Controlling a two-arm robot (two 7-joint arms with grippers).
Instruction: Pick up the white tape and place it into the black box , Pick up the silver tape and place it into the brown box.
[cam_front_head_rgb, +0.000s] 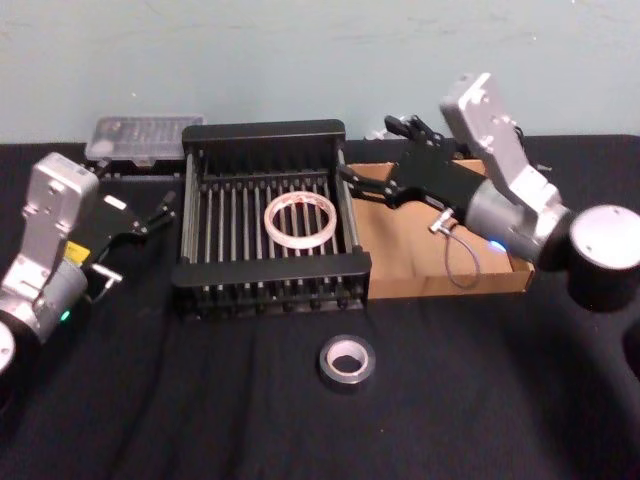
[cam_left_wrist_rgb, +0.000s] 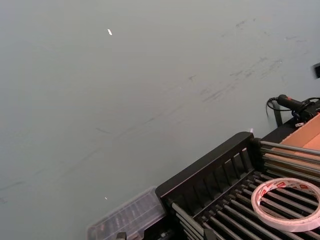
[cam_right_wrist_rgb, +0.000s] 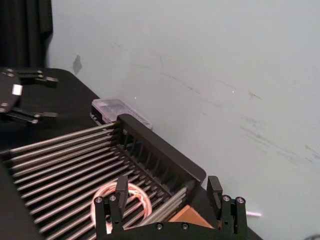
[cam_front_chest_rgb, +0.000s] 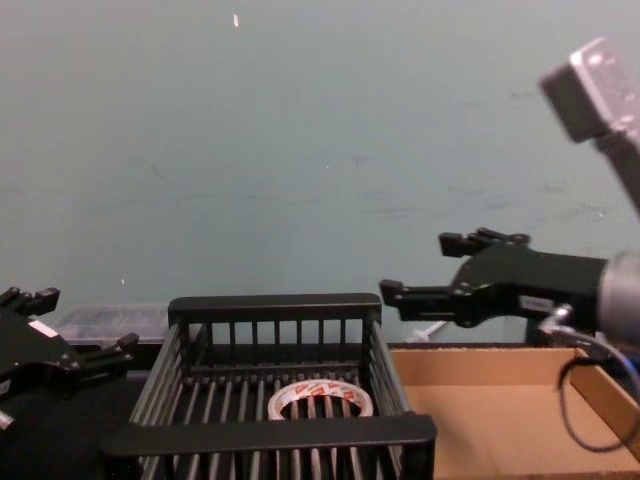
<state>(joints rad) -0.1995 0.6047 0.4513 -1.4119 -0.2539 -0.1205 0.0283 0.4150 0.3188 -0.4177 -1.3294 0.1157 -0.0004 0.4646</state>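
The white tape (cam_front_head_rgb: 300, 244) lies flat on the slatted floor of the black box (cam_front_head_rgb: 270, 270), also seen in the chest view (cam_front_chest_rgb: 350, 397) and left wrist view (cam_left_wrist_rgb: 272, 215). Alone on the black cloth in front of the crate sits the silver tape (cam_front_head_rgb: 347, 380). The brown box (cam_front_head_rgb: 410, 250) stands against the crate's right side. My right gripper (cam_front_head_rgb: 365, 185) hovers open and empty over the crate's right rim and the tray's far left corner. Left of the crate, my left gripper (cam_front_head_rgb: 160, 212) is open and holds nothing.
A clear plastic case (cam_front_head_rgb: 135, 138) lies behind the crate at the back left. A grey cable (cam_front_head_rgb: 455, 255) loops from the right wrist down over the tray. A pale wall closes the table's far side. Black cloth spreads around the silver roll.
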